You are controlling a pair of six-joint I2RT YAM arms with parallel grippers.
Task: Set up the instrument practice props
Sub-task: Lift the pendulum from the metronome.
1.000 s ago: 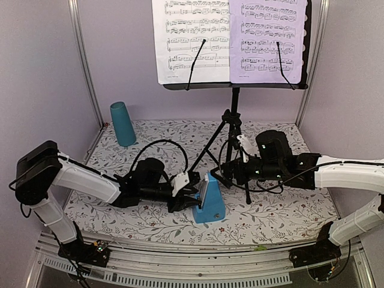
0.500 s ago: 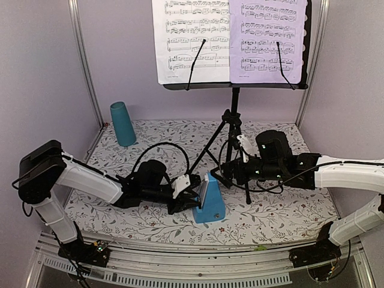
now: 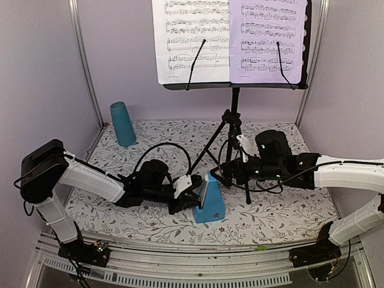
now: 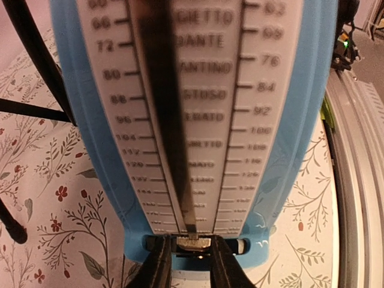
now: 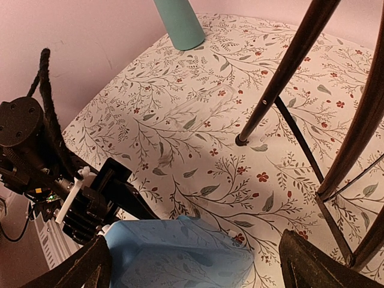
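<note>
I'm reaching my left gripper (image 4: 192,267) up to the face of the blue metronome (image 3: 209,204), which is standing near the middle of the table's (image 3: 288,216) front edge. My fingers are sitting narrow, flanking the silver tab (image 4: 193,242) at the foot of the pendulum (image 4: 162,108) — whether they're gripping it I cannot tell. My right gripper (image 3: 223,175) is hovering wide open just behind the metronome, beside the music stand's (image 3: 235,114) legs.

Plain pale lilac walls (image 3: 42,72) close in the back and both sides, with slim aluminium posts (image 3: 84,60) at the rear corners. The desk (image 3: 288,216) wears a white cloth (image 3: 150,135) printed with leafy sprigs and small red flowers. A metal rail (image 3: 198,258) runs along its near edge. The light is soft and even.
</note>
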